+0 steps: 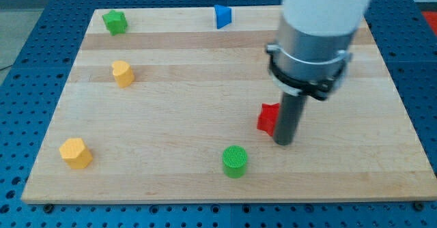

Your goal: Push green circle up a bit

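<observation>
Arm pose: my white and grey arm [321, 23] comes down from the table's top edge, right of the middle, and ends in a dark rod standing close to upright.
Tip: my tip [284, 143] rests on the wooden table [171, 119], right of centre and somewhat nearer the bottom edge.
Fingers: I have none; the rod is a plain straight end, so nothing is apart, together or clamped.
Green circle: green circle [235, 161] stands near the bottom edge, about midway along it; its ribbed round face looks upward.
Long axis: a round block, so I can make out no long axis and no heading across the table.
Circle against tip: it lies toward the bottom left of my tip, near but apart.
Red block: red block [268, 118] sits just beside the rod's left; whether they touch I cannot tell.
Green star: green star [115, 22] near the top left corner.
Blue triangle: blue triangle [222, 16] by the top edge.
Yellow blocks: yellow block [122, 73] by the left edge; orange-yellow block [75, 152] near the bottom left corner.
</observation>
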{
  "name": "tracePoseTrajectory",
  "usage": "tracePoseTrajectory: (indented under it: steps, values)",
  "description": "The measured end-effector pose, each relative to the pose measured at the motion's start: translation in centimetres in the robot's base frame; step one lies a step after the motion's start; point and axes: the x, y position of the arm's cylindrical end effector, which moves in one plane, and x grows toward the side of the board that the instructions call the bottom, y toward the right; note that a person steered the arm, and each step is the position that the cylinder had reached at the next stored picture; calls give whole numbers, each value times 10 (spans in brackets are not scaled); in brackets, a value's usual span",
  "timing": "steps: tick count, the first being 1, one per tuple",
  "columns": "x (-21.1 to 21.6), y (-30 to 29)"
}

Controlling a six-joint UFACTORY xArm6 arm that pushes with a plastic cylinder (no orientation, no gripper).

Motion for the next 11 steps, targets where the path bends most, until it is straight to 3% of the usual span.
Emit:
tracePoseTrajectory:
  steps: [2,3,4,6,7,8,9,10,11]
  values:
    - [-89,-38]
    - [-89,-39]
    - [-33,-41]
    - [31,62]
    - [75,19]
    - [83,-56]
    - [53,-121]
    - [8,-130]
    - [39,-135]
